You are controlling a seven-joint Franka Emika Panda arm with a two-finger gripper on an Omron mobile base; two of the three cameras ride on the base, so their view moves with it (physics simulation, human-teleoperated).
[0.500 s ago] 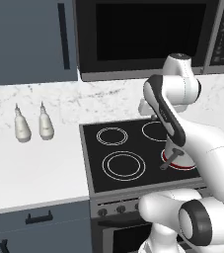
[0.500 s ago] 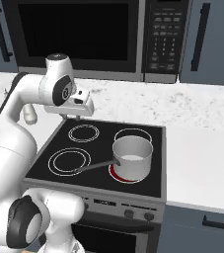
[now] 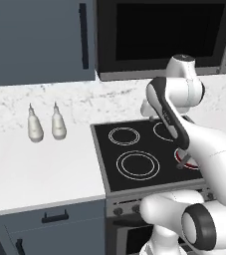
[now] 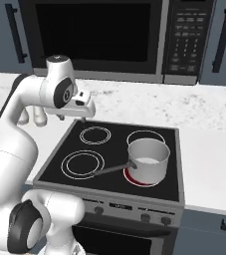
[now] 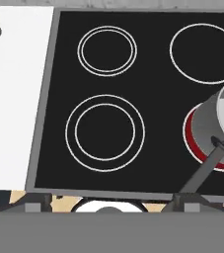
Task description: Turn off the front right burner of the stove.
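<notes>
The claw (image 4: 86, 113) hangs in the air above the back left part of the stove (image 4: 115, 184), its jaws apart with nothing between them, though its tips are small and hard to make out in the right base view. From the hand view it looks straight down on the black glass top. Below it lie two white-ringed circles on the left side, the nearer one double-ringed. To the right, at the front, the front right burner (image 4: 134, 179) glows red at its rim. A steel saucepan (image 4: 148, 159) stands on that burner, its dark handle reaching toward the front left. Along the grey front panel runs a row of small dark knobs (image 4: 145, 217). On the white counter left of the stove stand two pale bottles (image 3: 35, 127) side by side
</notes>
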